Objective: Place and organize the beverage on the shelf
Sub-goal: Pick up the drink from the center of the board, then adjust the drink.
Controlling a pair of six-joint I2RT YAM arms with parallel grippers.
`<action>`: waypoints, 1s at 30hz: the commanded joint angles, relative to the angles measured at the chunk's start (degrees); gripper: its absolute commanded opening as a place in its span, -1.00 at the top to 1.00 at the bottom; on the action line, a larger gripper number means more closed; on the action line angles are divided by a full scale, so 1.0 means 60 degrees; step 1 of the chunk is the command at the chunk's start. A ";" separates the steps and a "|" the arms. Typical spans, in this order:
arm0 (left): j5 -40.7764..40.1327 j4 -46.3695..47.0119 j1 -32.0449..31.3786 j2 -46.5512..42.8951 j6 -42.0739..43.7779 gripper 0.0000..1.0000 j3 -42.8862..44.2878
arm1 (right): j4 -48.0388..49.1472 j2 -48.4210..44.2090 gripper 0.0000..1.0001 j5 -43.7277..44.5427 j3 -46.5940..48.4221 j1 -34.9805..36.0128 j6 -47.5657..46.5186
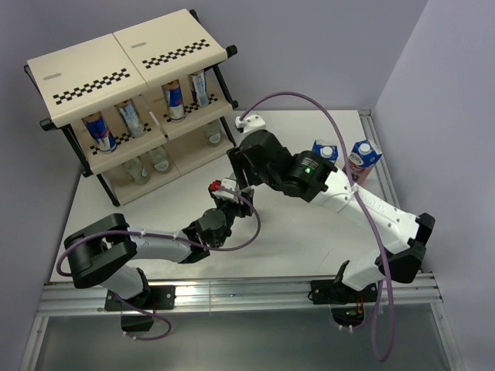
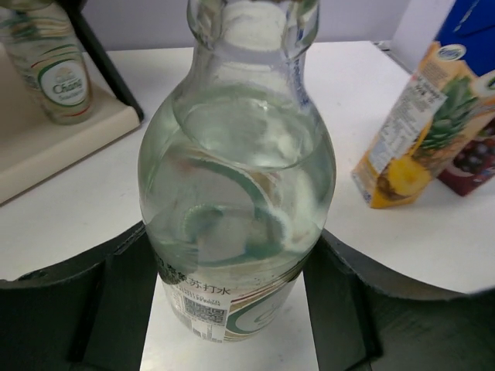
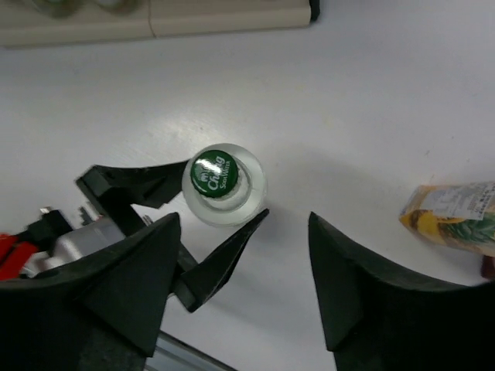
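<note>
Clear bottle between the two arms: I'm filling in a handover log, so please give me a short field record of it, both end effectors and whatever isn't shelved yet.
item: clear bottle, green cap, upright, off the shelf
left end effector: closed on the bottle's body
right end effector: open above the cap, holding nothing
middle tier: four cans
lower tier: shelved bottles
unshelved on table: pineapple carton, grape carton, side by side
</note>
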 commanded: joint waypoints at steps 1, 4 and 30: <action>-0.0430 0.1307 0.0074 -0.0134 0.0102 0.99 0.0063 | 0.1144 -0.1141 -0.53 0.0425 -0.0039 -0.0090 0.0550; -0.0415 0.1411 0.0190 -0.0164 0.0117 0.99 0.0018 | 0.1437 -0.1742 -0.60 0.0133 -0.0390 -0.0295 0.0594; 0.1254 0.2393 0.4541 0.2033 -0.0205 0.99 0.1614 | 0.2697 -0.3884 -0.62 -0.0410 -0.3555 -0.2684 0.0140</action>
